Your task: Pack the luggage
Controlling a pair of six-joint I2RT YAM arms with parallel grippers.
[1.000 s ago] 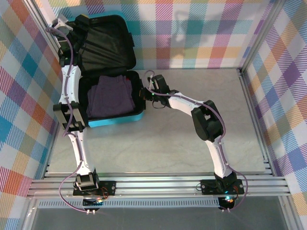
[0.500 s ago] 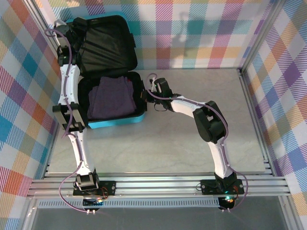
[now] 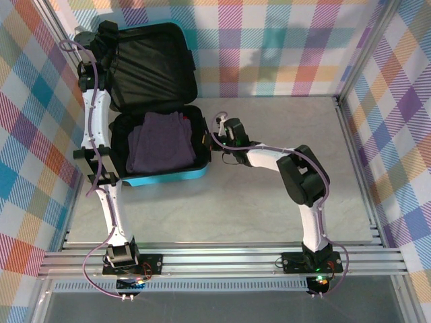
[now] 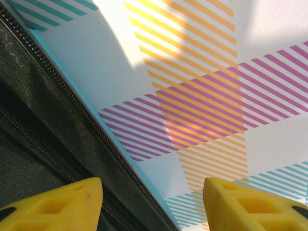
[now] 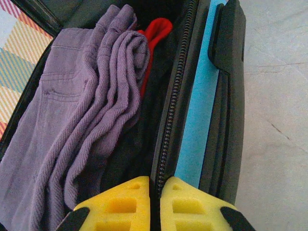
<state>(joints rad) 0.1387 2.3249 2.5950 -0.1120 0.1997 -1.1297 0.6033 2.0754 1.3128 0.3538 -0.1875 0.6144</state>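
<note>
Two grippers seemingly ready the luggage [image 3: 161,177] for closing: left gripper [image 4: 152,193] spread astride lid rim [image 4: 96,129], right gripper [image 5: 155,188] pinched together at zipper [image 5: 174,96].

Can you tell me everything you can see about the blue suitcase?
The suitcase is small, turquoise, hard-shelled, with black lining and a black zipper edge. It lies open on the table, lid propped up toward the checked wall. Folded purple clothes fill the bottom half, something red tucked beside them. The right gripper, shut, seems to pinch the zipper edge; the left gripper, open, straddles the lid's rim.
</note>
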